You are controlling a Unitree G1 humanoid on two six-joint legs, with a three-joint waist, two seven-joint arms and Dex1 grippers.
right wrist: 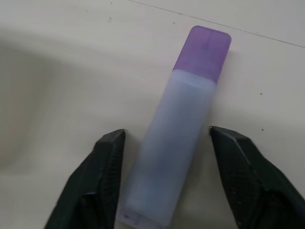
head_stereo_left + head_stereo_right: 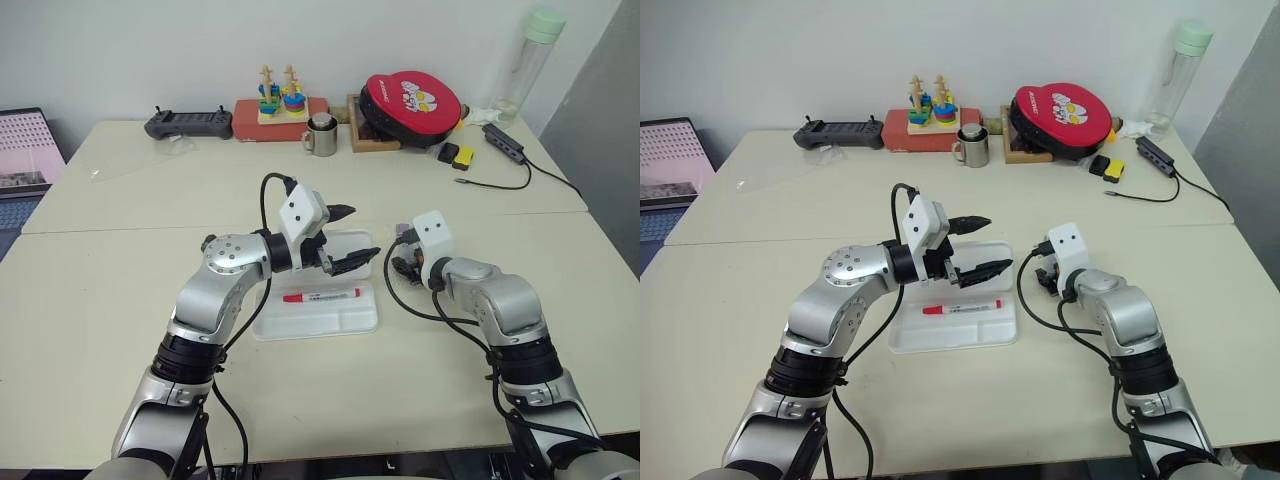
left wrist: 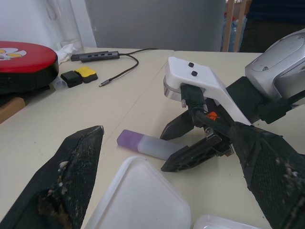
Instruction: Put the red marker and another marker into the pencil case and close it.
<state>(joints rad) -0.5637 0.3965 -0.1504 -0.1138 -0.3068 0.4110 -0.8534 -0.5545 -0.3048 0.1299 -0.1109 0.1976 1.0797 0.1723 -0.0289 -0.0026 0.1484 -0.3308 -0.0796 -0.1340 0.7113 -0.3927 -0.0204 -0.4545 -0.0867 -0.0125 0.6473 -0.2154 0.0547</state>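
Purple-capped marker [image 1: 178, 143] lying flat on the pale surface [image 2: 120, 290] just right of my open white pencil case [image 2: 340, 322], my right jaws [image 1: 164, 179] spread around it, red marker [image 2: 322, 296] inside the case, my left jaws [image 2: 348, 238] spread wide above it

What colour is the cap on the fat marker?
Purple; the marker shows best in the right wrist view.

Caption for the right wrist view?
Right gripper fingers straddling the purple-capped, pale lavender translucent marker lying on the cream table.
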